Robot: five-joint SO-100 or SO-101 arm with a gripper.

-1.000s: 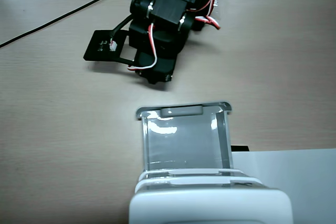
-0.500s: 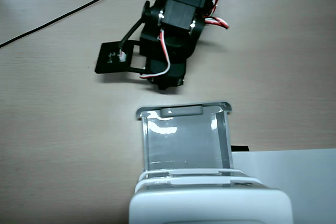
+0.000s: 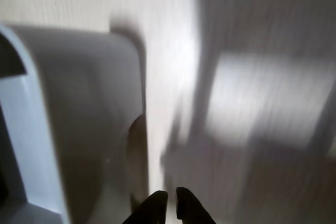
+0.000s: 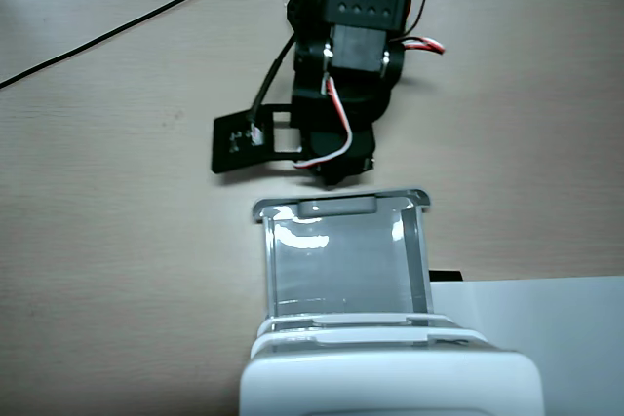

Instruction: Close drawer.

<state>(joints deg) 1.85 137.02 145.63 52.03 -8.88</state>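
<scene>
In the fixed view the clear drawer (image 4: pixel 341 260) stands pulled far out of the white cabinet (image 4: pixel 390 377). Its pale grey front rim and flat tab handle (image 4: pixel 338 208) face the arm. My black gripper (image 4: pixel 336 172) points down just beyond the tab handle, close to it; contact cannot be told. In the blurred wrist view the fingertips (image 3: pixel 157 205) sit almost together at the bottom edge, holding nothing. A pale grey rounded shape (image 3: pixel 79 119) fills the left of that view; whether it is drawer or cabinet cannot be told.
A flat black plate (image 4: pixel 244 138) sticks out from the arm to the left. Black cables (image 4: pixel 127 26) run across the wooden table at top left. A white sheet (image 4: pixel 556 309) lies right of the cabinet.
</scene>
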